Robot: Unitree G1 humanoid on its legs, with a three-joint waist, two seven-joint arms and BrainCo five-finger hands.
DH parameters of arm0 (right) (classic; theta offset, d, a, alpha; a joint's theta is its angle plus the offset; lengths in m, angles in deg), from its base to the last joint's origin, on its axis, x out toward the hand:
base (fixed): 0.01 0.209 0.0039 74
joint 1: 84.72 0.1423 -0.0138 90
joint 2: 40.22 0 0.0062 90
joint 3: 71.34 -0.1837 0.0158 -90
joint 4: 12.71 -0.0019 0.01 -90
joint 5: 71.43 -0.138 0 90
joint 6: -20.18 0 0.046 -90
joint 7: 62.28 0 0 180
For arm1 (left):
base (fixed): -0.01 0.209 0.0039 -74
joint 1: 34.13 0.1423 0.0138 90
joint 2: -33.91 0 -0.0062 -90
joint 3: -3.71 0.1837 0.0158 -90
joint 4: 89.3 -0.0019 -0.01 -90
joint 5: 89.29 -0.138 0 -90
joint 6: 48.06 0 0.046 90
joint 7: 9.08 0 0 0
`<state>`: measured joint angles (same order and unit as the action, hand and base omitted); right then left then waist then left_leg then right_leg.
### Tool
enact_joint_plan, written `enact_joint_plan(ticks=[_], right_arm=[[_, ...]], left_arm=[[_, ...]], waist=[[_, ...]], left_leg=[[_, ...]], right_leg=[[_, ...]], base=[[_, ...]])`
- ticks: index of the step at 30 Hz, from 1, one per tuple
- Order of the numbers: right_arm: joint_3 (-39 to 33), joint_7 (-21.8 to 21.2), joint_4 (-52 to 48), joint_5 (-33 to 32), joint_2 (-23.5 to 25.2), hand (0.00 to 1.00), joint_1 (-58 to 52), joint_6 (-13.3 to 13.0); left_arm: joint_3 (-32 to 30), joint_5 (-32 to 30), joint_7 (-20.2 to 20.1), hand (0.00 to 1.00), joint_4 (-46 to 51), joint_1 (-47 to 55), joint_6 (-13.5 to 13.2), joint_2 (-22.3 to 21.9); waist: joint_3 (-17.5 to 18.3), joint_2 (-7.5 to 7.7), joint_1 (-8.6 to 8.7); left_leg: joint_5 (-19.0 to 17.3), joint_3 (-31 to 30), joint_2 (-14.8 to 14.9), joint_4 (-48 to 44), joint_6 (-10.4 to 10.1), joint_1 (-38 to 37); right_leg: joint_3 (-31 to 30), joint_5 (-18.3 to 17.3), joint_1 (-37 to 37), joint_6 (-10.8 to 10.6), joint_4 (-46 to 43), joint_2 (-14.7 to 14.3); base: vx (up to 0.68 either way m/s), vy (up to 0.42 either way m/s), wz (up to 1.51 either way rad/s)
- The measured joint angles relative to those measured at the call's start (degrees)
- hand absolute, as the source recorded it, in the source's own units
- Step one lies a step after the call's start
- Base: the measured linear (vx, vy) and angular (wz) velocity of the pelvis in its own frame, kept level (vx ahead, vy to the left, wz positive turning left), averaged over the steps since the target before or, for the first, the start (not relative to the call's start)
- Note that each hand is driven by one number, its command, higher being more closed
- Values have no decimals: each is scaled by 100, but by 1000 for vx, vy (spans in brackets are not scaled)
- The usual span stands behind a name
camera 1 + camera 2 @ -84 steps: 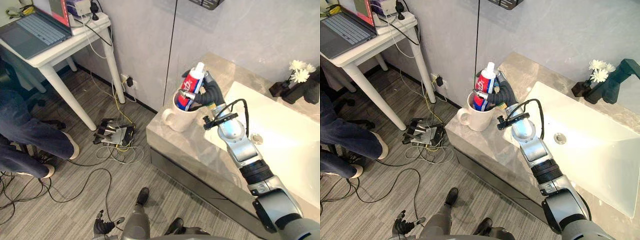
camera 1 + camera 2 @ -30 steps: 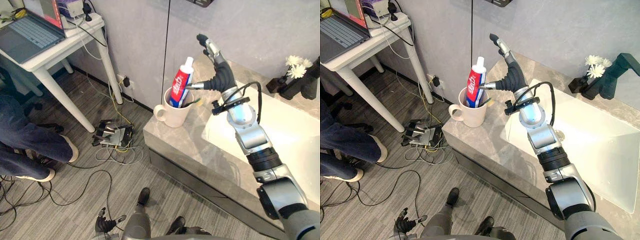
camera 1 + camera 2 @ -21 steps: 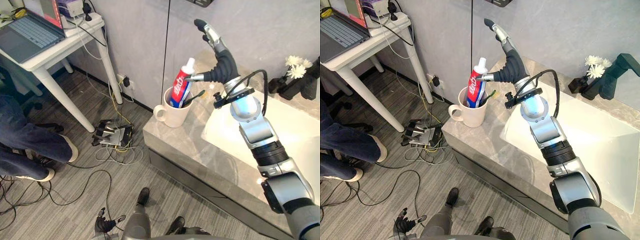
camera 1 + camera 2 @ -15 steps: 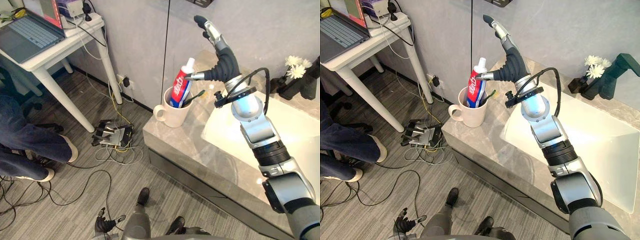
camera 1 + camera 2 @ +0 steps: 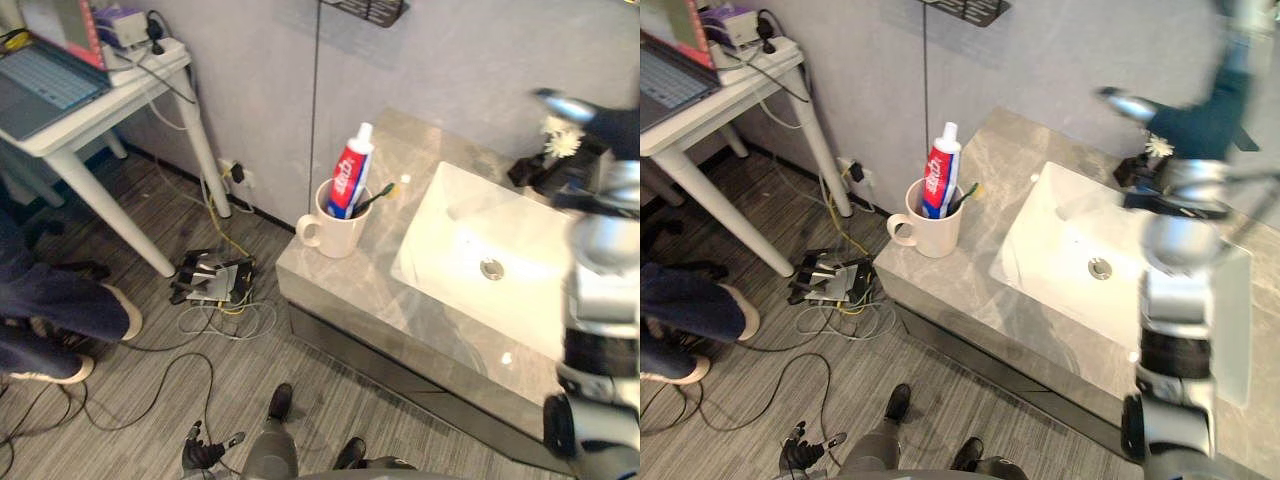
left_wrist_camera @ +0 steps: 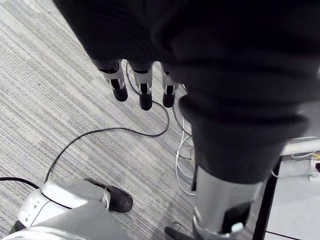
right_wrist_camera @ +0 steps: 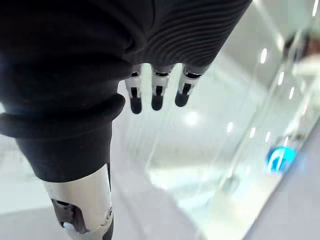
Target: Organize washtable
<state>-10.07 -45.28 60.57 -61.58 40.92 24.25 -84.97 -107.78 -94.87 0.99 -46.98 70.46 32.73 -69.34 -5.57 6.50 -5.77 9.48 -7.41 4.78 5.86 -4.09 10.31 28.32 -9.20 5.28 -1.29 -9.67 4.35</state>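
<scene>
Right hand (image 7: 156, 95) held high over the sink's (image 5: 450, 230) far side, hard to make out in the head views. Its wrist view shows straight fingers, nothing held. Left hand (image 6: 145, 92) hangs low above the floor, fingers relaxed, empty. White mug (image 5: 335, 235) at the counter's (image 5: 340, 290) left end holds a toothpaste tube (image 5: 347, 180) and a leaning toothbrush (image 5: 375, 195).

I can make out no word, number or sign clearly enough to read anywhere before me. The toothpaste tube (image 5: 349, 172), standing in the white mug (image 5: 337, 233) at the left end of the grey stone table (image 5: 340, 290), carries white marks on its red and blue face, but they are too small to tell as letters. The laptop (image 5: 40, 75) on the white table (image 5: 125, 92) at the far left has a reddish screen with nothing legible on it.
</scene>
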Motion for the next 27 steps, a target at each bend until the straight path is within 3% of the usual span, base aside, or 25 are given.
enact_joint_plan(ticks=[4, 5, 10, 14, 16, 21, 27], right_arm=[[-1365, 704, -880, 381, 1100, 0, -1750, 212], [-1408, 821, -1073, 498, 1453, 0, -2244, 345], [-887, 894, -1164, 927, 2601, 0, -3972, 839], [-633, 643, -506, 916, 3118, 0, -4473, 1197], [-521, 621, -233, 879, 3189, 0, -4634, 1302], [34, 521, 442, 655, 3278, 0, -4773, 1288], [1253, 229, 2519, 97, 3236, 0, -4867, 1044]], left_arm=[[-619, -31, -3, 0, -218, 10, 72, -332], [-735, -43, -7, 0, -216, 23, 111, -438], [-788, -75, -51, 0, -73, 11, 130, -744], [-598, -73, -288, 0, 18, 16, 127, -764], [-395, -80, -400, 0, 42, 10, 125, -743], [-153, -78, -469, 0, 49, 4, 125, -724], [-35, 159, -230, 0, 18, 15, 119, -716]], waist=[[365, -125, 265], [463, -204, 354], [677, -473, 446], [713, -578, 501], [705, -599, 515], [700, -604, 522], [567, -635, 498]], left_leg=[[-98, 318, 14, 0, 43, -137], [-142, 456, 13, 0, 59, -242], [-397, 1166, 60, 1, 101, -617], [-536, 1782, 133, 2, 87, -810], [-578, 1985, 142, 1, 102, -895], [-691, 2320, 139, 0, 98, -1073], [-854, 2466, 67, 2, 81, -1341]], right_leg=[[-208, 220, -156, -52, 384, -41], [-303, 290, -245, -72, 493, -47], [-824, 439, -406, -164, 726, -54], [-1143, 519, -410, -214, 774, -42], [-1242, 545, -404, -243, 776, -23], [-1480, 578, -417, -250, 753, 0], [-1577, 528, -599, -281, 688, 81]], base=[[33, 15, -35], [50, 24, -53], [13, 30, -62], [-13, 21, -67], [36, 24, -49], [78, 22, -34], [89, 23, -9]])
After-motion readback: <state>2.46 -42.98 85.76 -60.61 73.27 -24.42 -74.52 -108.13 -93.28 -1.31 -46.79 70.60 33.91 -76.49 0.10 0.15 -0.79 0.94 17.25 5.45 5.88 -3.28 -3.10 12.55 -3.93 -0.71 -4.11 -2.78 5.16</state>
